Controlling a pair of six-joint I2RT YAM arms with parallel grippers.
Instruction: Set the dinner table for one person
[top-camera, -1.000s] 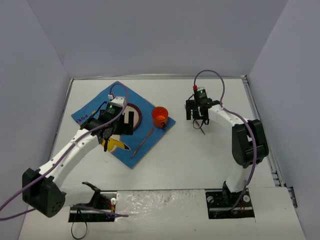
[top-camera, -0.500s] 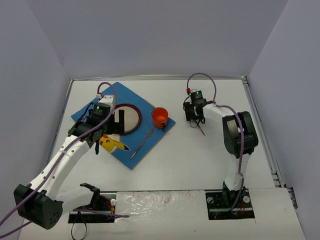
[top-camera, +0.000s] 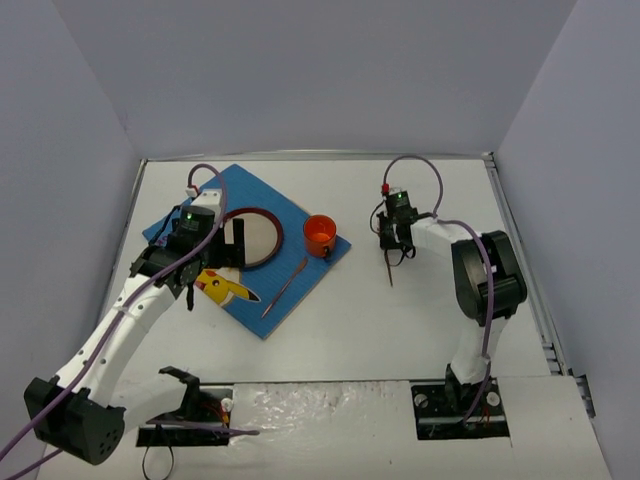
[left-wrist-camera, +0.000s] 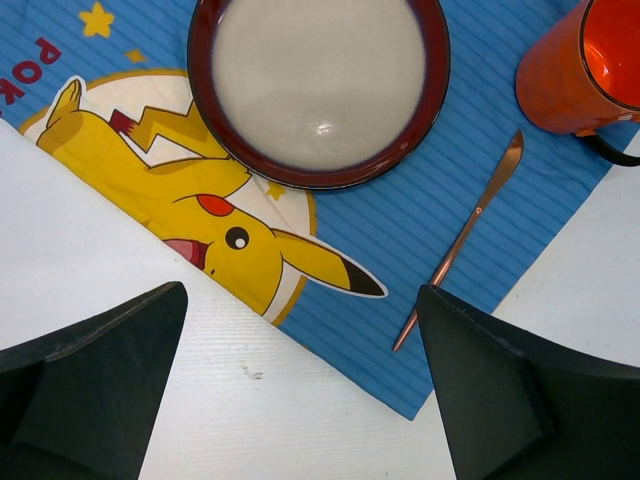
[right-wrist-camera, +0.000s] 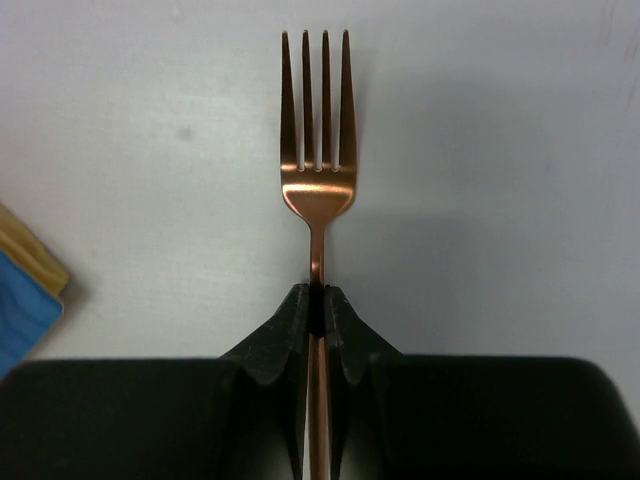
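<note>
On the white dinner table (top-camera: 400, 330) lies a blue cartoon placemat (top-camera: 300, 275). It carries a red-rimmed plate (top-camera: 262, 237), an orange cup (top-camera: 319, 234) and a copper knife (top-camera: 285, 286). My left gripper (top-camera: 222, 258) hovers open over the mat's near edge with nothing between its fingers (left-wrist-camera: 510, 390). The left wrist view shows the plate (left-wrist-camera: 318, 80), cup (left-wrist-camera: 575, 65) and knife (left-wrist-camera: 460, 238) ahead of it. To the right of the mat, my right gripper (right-wrist-camera: 316, 310) is shut on the handle of a copper fork (right-wrist-camera: 318, 150). The fork (top-camera: 390, 272) points toward the far edge.
Grey walls enclose the table on three sides. A metal rim (top-camera: 520, 250) runs along the right edge. The two arm bases and loose cables (top-camera: 190, 400) sit at the near edge. A corner of the placemat (right-wrist-camera: 20, 300) shows at the left of the right wrist view.
The right gripper's jaws have closed onto the fork handle, and the fork has turned toward the far edge. The left arm has drawn back to the left, uncovering the plate.
</note>
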